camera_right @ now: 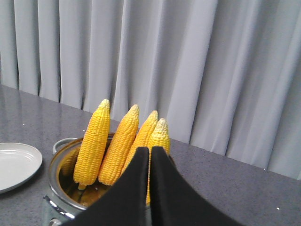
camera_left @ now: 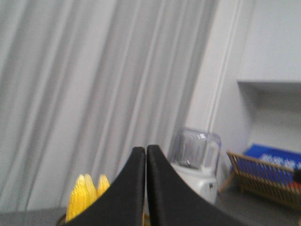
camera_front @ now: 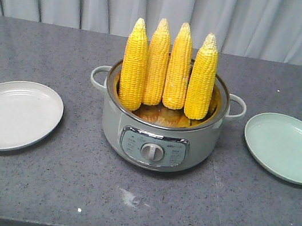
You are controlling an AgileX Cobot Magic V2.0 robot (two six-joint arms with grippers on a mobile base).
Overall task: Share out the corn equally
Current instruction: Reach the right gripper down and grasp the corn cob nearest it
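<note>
Yellow corn (camera_front: 179, 65) upright in cooker (camera_front: 114, 124), green plate (camera_front: 287, 147) cropped, both jaws closed, empty.

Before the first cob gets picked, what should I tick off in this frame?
1. Even count to split: four corn cobs stand upright in the pot, ok.
2. White plate bare and ready: ok.
3. Green plate bare and ready: ok.
4. Left claw open for a grasp: it is shut, not ok.
5. Right claw open for a grasp: it is shut, not ok.
6. Each cob free to lift alone: they stand packed side by side, cannot tell.
</note>
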